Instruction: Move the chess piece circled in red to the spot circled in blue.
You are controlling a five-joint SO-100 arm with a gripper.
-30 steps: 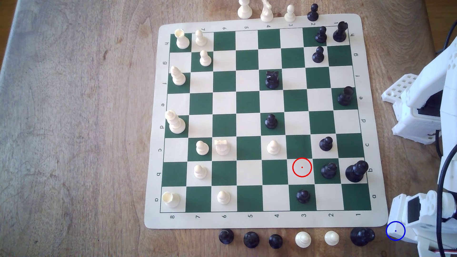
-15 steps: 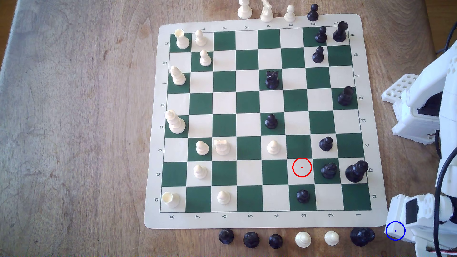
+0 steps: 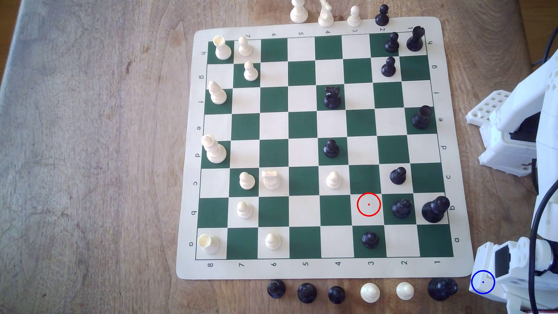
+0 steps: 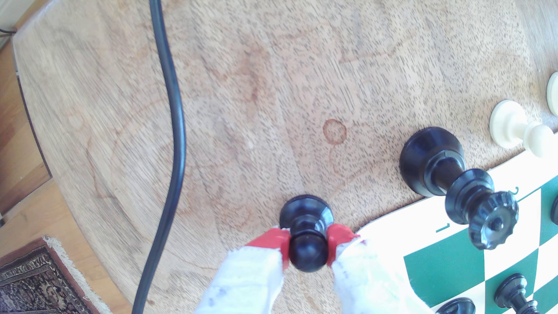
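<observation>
The claw (image 4: 308,245) is pinching the round head of the black pawn (image 4: 305,211) between its two red-taped fingertips (image 4: 273,241). The pawn stands upright with its flared base against bare wood, though whether it actually touches the table cannot be told. Just beside the pawn in the wrist view stands one tall black queen (image 4: 447,175), with two cream pieces (image 4: 513,129) beyond it, a corner of the chess mat (image 4: 392,238) close by, and one black cable (image 4: 173,120) trailing over the wood. In the lower right of the exterior view the white arm (image 3: 513,271) lies over the blue-circled spot (image 3: 483,282), which sits just off the mat's lower right corner. On the table (image 3: 90,151) along the lower edge of the mat runs a row of six pieces: three black ones (image 3: 306,292), two cream ones (image 3: 370,292) and the one large black piece at the row's right end, nearest the blue circle. On the green and cream board (image 3: 302,270) itself stand eleven cream pieces (image 3: 247,180), mostly in the left half of the frame, and ten black pieces (image 3: 331,148), mostly in the right half. One red circle (image 3: 368,204) marks a bare cream square in the lower right part of the board. Past the mat's upper edge, at the top of the frame, stand four more pieces: three cream (image 3: 325,15) and one black pawn (image 3: 382,15).
</observation>
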